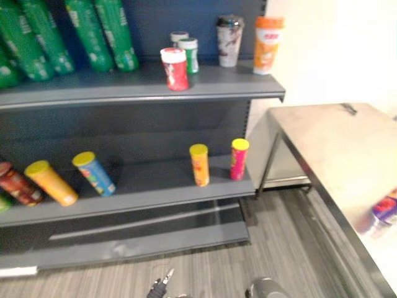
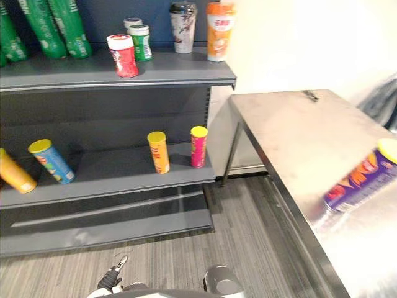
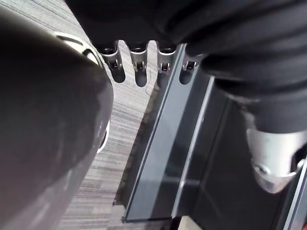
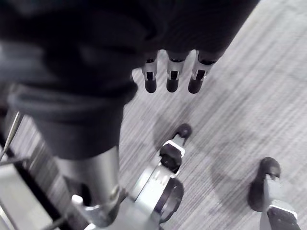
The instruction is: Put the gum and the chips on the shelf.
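- The left hand is seen from its wrist camera with the fingers straight and slack; nothing is held in it, and striped grey floor and the dark base of the shelf unit are seen past the fingertips.
- At the far left of the upper shelf, green bottles are stood upright in a row.
- At the left of the lower shelf, a red-brown can, a yellow can and a blue can with a yellow lid are set side by side, all upright.
- Near the middle of the upper shelf, a red gum jar is placed upright at the front, with a green gum jar just behind it and a white-lidded jar further back.
- Further right on that shelf, a patterned cup and an orange cup are stood upright near the end.
- Below them, an orange can and a pink can are stood near each other at the right end of the lower shelf.
- To the right of the shelf unit, a steel table is placed.
- The purple chips can with a yellow lid is stood upright near the table's left edge, well apart from both hands.
- The right hand is seen over the floor, fingers straight and relaxed, with nothing grasped.
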Robot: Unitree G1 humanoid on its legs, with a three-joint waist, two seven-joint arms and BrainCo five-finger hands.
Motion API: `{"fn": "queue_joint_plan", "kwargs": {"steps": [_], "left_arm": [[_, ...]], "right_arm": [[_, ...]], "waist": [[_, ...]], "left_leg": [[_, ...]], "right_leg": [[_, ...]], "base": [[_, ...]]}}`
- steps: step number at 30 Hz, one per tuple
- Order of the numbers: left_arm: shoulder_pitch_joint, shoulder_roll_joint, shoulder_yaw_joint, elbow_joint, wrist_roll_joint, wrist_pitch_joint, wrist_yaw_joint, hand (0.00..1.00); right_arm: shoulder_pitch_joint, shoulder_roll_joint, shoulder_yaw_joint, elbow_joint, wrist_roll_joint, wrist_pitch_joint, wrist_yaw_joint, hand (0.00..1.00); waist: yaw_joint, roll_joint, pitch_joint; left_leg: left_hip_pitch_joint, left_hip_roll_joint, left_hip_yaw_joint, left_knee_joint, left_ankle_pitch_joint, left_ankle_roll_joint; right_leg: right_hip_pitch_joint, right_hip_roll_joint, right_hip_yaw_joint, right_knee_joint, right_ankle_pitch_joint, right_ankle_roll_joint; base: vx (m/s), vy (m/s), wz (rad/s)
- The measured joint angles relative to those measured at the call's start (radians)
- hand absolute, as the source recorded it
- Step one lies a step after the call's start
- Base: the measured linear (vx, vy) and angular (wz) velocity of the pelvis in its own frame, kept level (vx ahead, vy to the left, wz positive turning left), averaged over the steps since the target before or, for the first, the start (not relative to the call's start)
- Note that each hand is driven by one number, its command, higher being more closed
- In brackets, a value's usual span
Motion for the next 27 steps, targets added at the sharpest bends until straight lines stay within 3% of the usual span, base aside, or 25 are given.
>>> {"fn": "queue_joint_plan", "kwargs": {"steps": [2, 3, 4, 5, 6, 8, 10, 12, 13, 14, 15, 16, 17, 18, 19, 20, 21, 22, 24, 25, 26, 27], "left_arm": [[-0.003, -0.001, -0.009, -0.017, 0.000, 0.001, 0.003, 0.00], [-0.012, -0.001, -0.020, -0.021, 0.000, 0.001, 0.008, 0.00], [-0.021, 0.000, -0.039, -0.030, 0.000, 0.002, 0.008, 0.00], [-0.023, 0.003, -0.048, -0.035, 0.000, 0.001, 0.007, 0.00], [-0.035, 0.004, -0.060, -0.042, -0.001, 0.002, 0.007, 0.00], [-0.054, 0.000, -0.101, -0.046, -0.001, 0.002, 0.003, 0.00], [-0.040, -0.020, -0.106, -0.075, -0.009, 0.002, -0.007, 0.00], [-0.013, -0.021, -0.093, -0.104, -0.039, 0.001, -0.015, 0.00], [-0.011, -0.024, -0.076, -0.096, -0.040, 0.003, -0.019, 0.00], [-0.011, -0.020, -0.074, -0.083, -0.040, 0.004, -0.023, 0.00], [-0.007, -0.013, -0.083, -0.055, -0.040, 0.003, -0.027, 0.00], [-0.012, -0.005, -0.093, -0.049, -0.039, 0.002, -0.028, 0.00], [-0.044, -0.002, -0.114, -0.031, -0.040, -0.002, -0.034, 0.00], [-0.066, -0.009, -0.140, -0.014, -0.039, -0.012, -0.038, 0.00], [-0.059, -0.010, -0.149, -0.004, -0.040, -0.015, -0.038, 0.00], [-0.057, 0.003, -0.155, 0.031, -0.039, -0.011, -0.036, 0.00], [-0.052, 0.002, -0.156, 0.049, -0.039, -0.010, -0.037, 0.00], [-0.052, 0.002, -0.155, 0.047, -0.039, -0.011, -0.037, 0.00], [-0.049, 0.011, -0.156, 0.048, -0.039, -0.012, -0.031, 0.00], [-0.054, 0.018, -0.156, 0.041, -0.039, -0.015, -0.027, 0.00], [-0.059, 0.021, -0.156, 0.034, -0.040, -0.020, -0.027, 0.00], [-0.078, 0.012, -0.157, 0.014, -0.040, -0.026, -0.026, 0.00]], "right_arm": [[0.020, 0.014, -0.037, 0.002, 0.030, 0.004, -0.004, 0.00], [0.023, 0.014, -0.052, -0.004, 0.039, 0.006, -0.007, 0.00], [0.023, 0.015, -0.063, -0.023, 0.042, 0.007, -0.013, 0.00], [0.023, 0.015, -0.072, -0.022, 0.044, 0.008, -0.016, 0.00], [0.020, 0.016, -0.079, -0.021, 0.050, 0.008, -0.029, 0.00], [0.010, 0.013, -0.091, -0.023, 0.051, 0.008, -0.043, 0.00], [-0.045, -0.014, -0.101, -0.030, 0.051, 0.007, -0.045, 0.00], [-0.100, -0.033, -0.100, -0.032, 0.060, 0.003, -0.048, 0.00], [-0.163, -0.042, -0.101, -0.027, 0.063, -0.004, -0.052, 0.00], [-0.194, -0.048, -0.096, -0.027, 0.069, -0.005, -0.053, 0.00], [-0.234, -0.049, -0.076, -0.021, 0.070, -0.020, -0.052, 0.00], [-0.249, -0.047, -0.072, -0.010, 0.070, -0.024, -0.053, 0.00], [-0.300, -0.047, -0.073, 0.027, 0.071, -0.033, -0.056, 0.00], [-0.320, -0.073, -0.074, 0.041, 0.071, -0.039, -0.062, 0.00], [-0.327, -0.070, -0.072, 0.053, 0.071, -0.036, -0.062, 0.00], [-0.315, -0.068, -0.072, 0.058, 0.071, -0.040, -0.060, 0.00], [-0.300, -0.069, -0.073, 0.072, 0.072, -0.037, -0.052, 0.00], [-0.294, -0.070, -0.074, 0.077, 0.078, -0.038, -0.047, 0.00], [-0.280, -0.085, -0.071, 0.096, 0.076, -0.037, -0.044, 0.00], [-0.274, -0.088, -0.069, 0.096, 0.074, -0.038, -0.046, 0.00], [-0.277, -0.087, -0.067, 0.096, 0.069, -0.037, -0.047, 0.00], [-0.286, -0.112, -0.061, 0.085, 0.067, -0.041, -0.048, 0.00]], "waist": [[-0.016, 0.000, 0.026], [-0.017, 0.000, 0.038], [-0.021, 0.012, 0.052], [-0.022, 0.004, 0.058], [-0.029, 0.002, 0.058], [-0.047, 0.000, 0.058], [-0.033, -0.008, 0.045], [-0.019, -0.034, 0.011], [-0.008, -0.042, -0.007], [-0.005, -0.028, -0.009], [0.004, -0.018, -0.021], [0.008, -0.041, -0.017], [0.008, -0.034, -0.024], [0.011, -0.005, -0.018], [0.011, -0.020, -0.018], [0.000, 0.000, -0.032], [-0.019, 0.006, -0.038], [-0.018, 0.007, -0.039], [-0.016, 0.002, -0.037], [-0.011, -0.022, -0.023], [-0.009, -0.034, -0.017], [-0.011, -0.033, -0.010]], "left_leg": [[0.016, 0.030, 0.076, 0.013, -0.008, 0.010], [0.028, 0.056, 0.156, 0.009, -0.009, 0.016], [0.042, 0.080, 0.210, 0.005, -0.009, 0.017], [0.052, 0.084, 0.239, -0.004, -0.006, 0.015], [0.065, 0.088, 0.283, -0.035, 0.009, 0.024], [0.090, 0.085, 0.350, -0.106, 0.054, 0.029], [0.158, 0.060, 0.496, -0.207, 0.116, 0.019], [0.192, 0.040, 0.612, -0.226, 0.139, -0.002], [0.211, 0.041, 0.683, -0.220, 0.151, -0.003], [0.222, 0.047, 0.702, -0.222, 0.173, 0.013], [0.216, 0.068, 0.699, -0.174, 0.236, 0.100], [0.194, 0.070, 0.696, -0.148, 0.214, 0.068], [0.140, -0.021, 0.657, -0.310, 0.180, 0.002], [0.122, -0.061, 0.660, -0.444, 0.297, 0.030], [0.151, -0.073, 0.677, -0.457, 0.313, 0.010], [0.162, -0.084, 0.683, -0.463, 0.321, 0.009], [0.177, -0.072, 0.694, -0.446, 0.321, 0.009], [0.183, -0.062, 0.703, -0.427, 0.321, 0.009], [0.178, 0.009, 0.675, -0.276, 0.328, 0.019], [0.125, 0.081, 0.586, -0.099, 0.350, 0.059], [0.090, 0.069, 0.522, -0.076, 0.310, 0.021], [0.006, -0.025, 0.361, -0.208, 0.256, 0.001]], "right_leg": [[-0.024, 0.002, 0.004, -0.050, 0.074, 0.018], [-0.047, -0.023, -0.059, -0.120, 0.126, 0.020], [-0.056, -0.098, -0.223, -0.162, 0.145, 0.015], [-0.065, -0.139, -0.306, -0.156, 0.154, 0.005], [-0.083, -0.206, -0.392, -0.073, 0.169, -0.027], [-0.102, -0.268, -0.411, 0.116, 0.157, -0.048], [-0.086, -0.341, -0.435, 0.296, 0.144, -0.067], [-0.045, -0.400, -0.521, 0.304, 0.160, -0.094], [-0.020, -0.405, -0.644, 0.215, 0.095, -0.132], [-0.009, -0.399, -0.695, 0.174, 0.092, -0.137], [0.020, -0.377, -0.766, 0.067, 0.094, -0.141], [0.035, -0.375, -0.785, 0.020, 0.094, -0.142], [0.031, -0.383, -0.793, -0.038, 0.093, -0.143], [0.021, -0.369, -0.801, -0.051, 0.088, -0.135], [0.023, -0.377, -0.803, -0.054, 0.077, -0.119], [0.042, -0.369, -0.806, -0.077, 0.070, -0.109], [0.063, -0.348, -0.804, -0.115, 0.068, -0.107], [0.068, -0.339, -0.799, -0.130, 0.068, -0.107], [0.081, -0.317, -0.746, -0.147, 0.068, -0.109], [0.111, -0.315, -0.703, -0.176, 0.067, -0.110], [0.117, -0.329, -0.684, -0.188, 0.066, -0.109], [0.114, -0.352, -0.646, -0.188, 0.065, -0.105]], "base": [[-0.16, 0.119, -1.33], [-0.24, 0.144, -1.59], [-0.23, 0.159, -1.60], [-0.16, 0.135, -1.34], [-0.09, 0.101, -0.91], [-0.03, 0.079, -0.85], [0.06, 0.034, -1.54], [0.10, -0.048, -1.94], [0.11, -0.106, -2.04], [0.13, -0.171, -2.19], [0.13, -0.216, -1.53], [0.10, -0.219, -1.47], [0.06, -0.176, -1.06], [0.06, -0.102, -1.00], [0.12, -0.109, -0.74], [0.18, -0.099, -0.42], [0.17, -0.080, -0.29], [0.18, -0.072, -0.45], [0.16, -0.081, -0.57], [0.12, -0.038, -0.41], [0.09, 0.065, -0.45], [0.02, 0.164, -0.38]]}}
